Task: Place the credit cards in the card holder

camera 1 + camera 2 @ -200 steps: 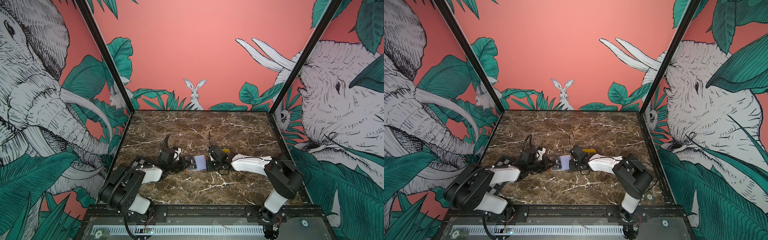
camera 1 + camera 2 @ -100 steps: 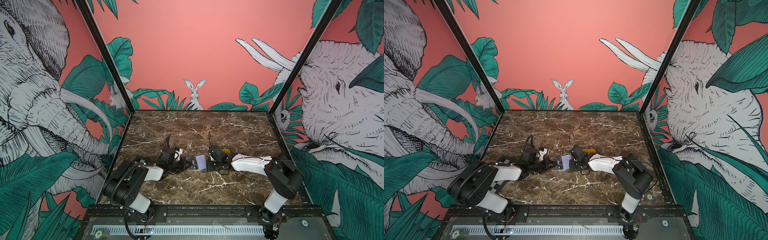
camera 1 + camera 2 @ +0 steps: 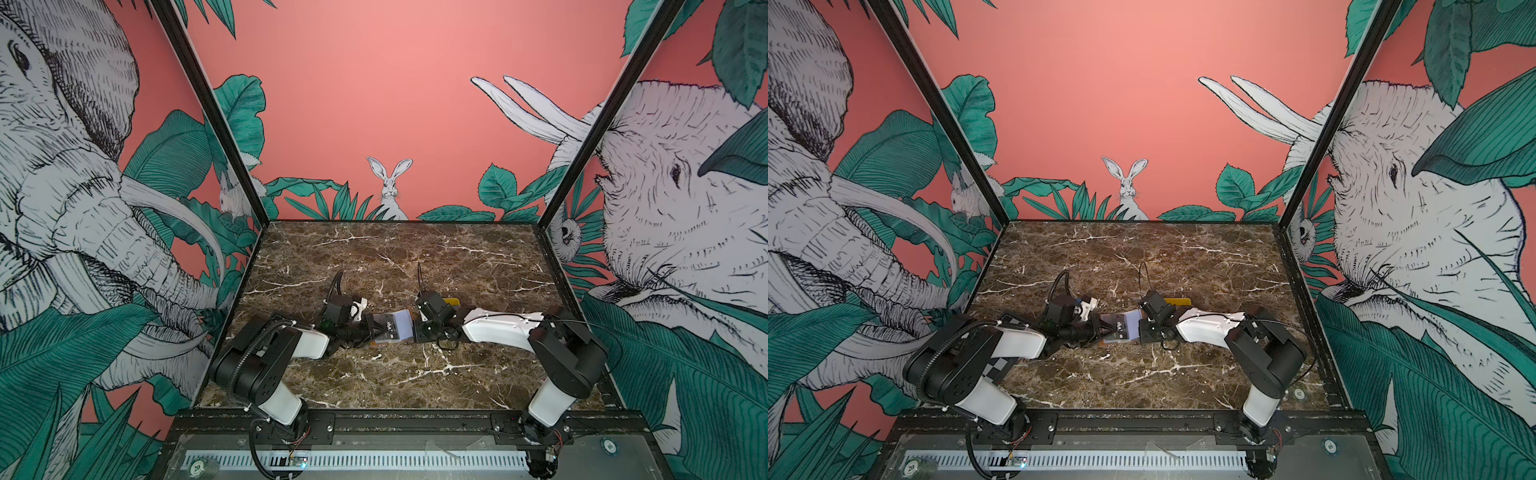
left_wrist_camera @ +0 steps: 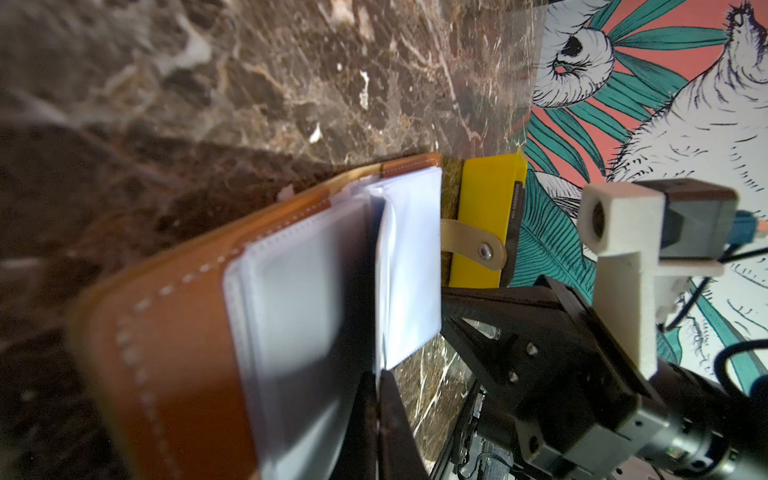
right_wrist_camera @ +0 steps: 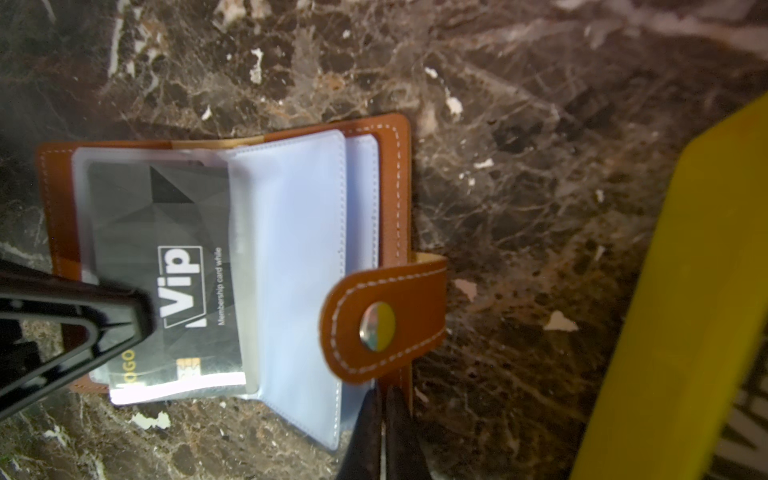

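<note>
- step in hand: seating one credit card (image 5: 166, 249) in a clear sleeve of the open card holder (image 5: 299, 257), which lies flat on the desk (image 3: 374, 257) between the two arms; card looks mostly in, one end outside the sleeve
- left gripper (image 4: 376, 382): jaws closed, tip on the card's exposed end; can't tell if pinching or just pushing
- right gripper (image 5: 382, 403): jaws closed at the holder's edge by the snap tab (image 5: 382, 320), probably pinning it; nothing clearly gripped
- remaining credit cards (image 4: 514, 216) sit in the yellow tray (image 5: 685, 291), just beside the holder on its tab side
- next: short straight push along the sleeve, holder kept from sliding
- vs a second ago: left arm has leaned in toward the holder; right arm and holder unchanged
</note>
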Tool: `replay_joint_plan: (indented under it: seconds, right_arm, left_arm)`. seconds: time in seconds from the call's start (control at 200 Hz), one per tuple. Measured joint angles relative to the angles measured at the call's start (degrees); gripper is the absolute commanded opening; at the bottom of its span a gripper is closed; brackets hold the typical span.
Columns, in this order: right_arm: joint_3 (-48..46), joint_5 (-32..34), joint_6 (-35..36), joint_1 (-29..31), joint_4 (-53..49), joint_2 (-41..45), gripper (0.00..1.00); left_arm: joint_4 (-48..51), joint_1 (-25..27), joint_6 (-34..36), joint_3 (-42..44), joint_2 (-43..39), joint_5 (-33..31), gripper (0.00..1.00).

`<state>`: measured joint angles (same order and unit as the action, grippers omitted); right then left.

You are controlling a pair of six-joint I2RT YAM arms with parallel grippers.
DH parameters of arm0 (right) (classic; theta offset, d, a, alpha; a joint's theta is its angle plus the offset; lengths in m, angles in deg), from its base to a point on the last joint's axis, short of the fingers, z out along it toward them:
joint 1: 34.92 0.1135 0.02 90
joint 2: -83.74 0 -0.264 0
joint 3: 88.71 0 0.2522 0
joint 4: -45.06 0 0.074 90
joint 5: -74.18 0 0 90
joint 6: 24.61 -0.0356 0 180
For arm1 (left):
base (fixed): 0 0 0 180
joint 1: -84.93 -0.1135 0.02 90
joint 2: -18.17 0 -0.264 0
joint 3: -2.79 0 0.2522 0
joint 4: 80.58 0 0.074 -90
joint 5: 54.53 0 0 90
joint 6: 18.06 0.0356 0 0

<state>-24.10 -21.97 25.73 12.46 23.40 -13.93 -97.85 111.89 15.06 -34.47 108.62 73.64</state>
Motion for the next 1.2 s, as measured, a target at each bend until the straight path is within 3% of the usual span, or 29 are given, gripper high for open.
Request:
replay_joint_plan:
  seconds: [0.285, 0.68, 0.96, 1.2]
  right_arm:
    - [0.00, 0.22, 0.04, 0.00, -0.11, 0.02, 0.07]
    - [-0.15, 0.37, 0.17, 0.00, 0.00, 0.11, 0.07]
    - [-0.87, 0.17, 0.04, 0.50, 0.13, 0.79, 0.07]
    - [-0.98, 0.20, -0.28, 1.25, 0.11, 0.87, 0.07]
  left_arm:
    - [-1.46, 0.00, -0.44, 0.00, 1.57, 0.37, 0.00]
    - [0.07, 0.00, -0.72, -1.09, 2.54, 0.35, 0.24]
    - [8.85, 0.02, 1.97, -5.35, 2.19, -0.59, 0.28]
    - [23.32, 0.39, 7.04, -9.40, -1.97, -6.67, 0.31]
